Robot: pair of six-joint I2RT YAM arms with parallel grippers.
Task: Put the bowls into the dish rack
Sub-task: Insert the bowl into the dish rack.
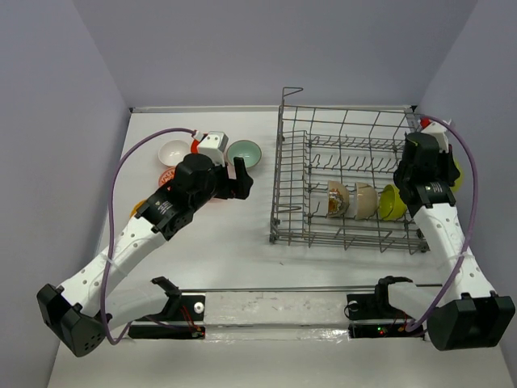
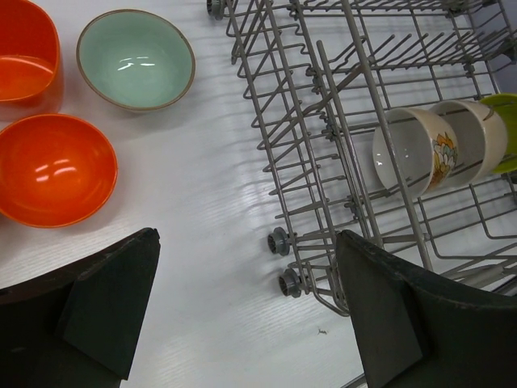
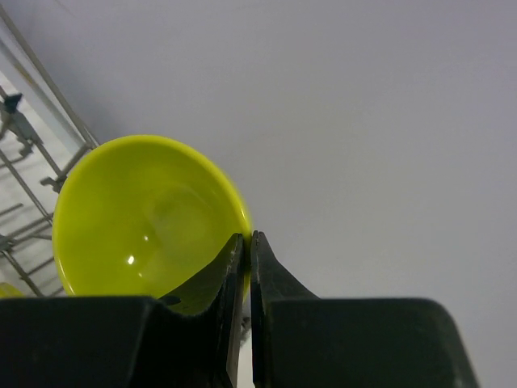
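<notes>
My right tool is pressed together on the rim of a lime bowl, one finger inside and one outside. This bowl hangs at the right end of the rack, up off the tabletop. I cannot tell if it is over the wires or just beside them. My left tool is spread wide and holds nothing. It hovers over the bare tabletop, between the loose bowls and the left side of the rack.

I think these bowls are light and stiff. They are also hard and shiny, so they may slip, and they could chip if they drop on the wires. The thin rim looks like the best place to pinch, because the round body is too wide and smooth. A bowl held by one edge can swing, so I should go slow.

The lime bowl is small, round and glossy, with a bright spot of light inside. Three more stand on edge in a row in the rack: a flower bowl, a white bowl and a green bowl. Left of the rack, a teal bowl, an orange bowl and a red bowl sit close together on the tabletop, open side up. I think those are for my left tool
</notes>
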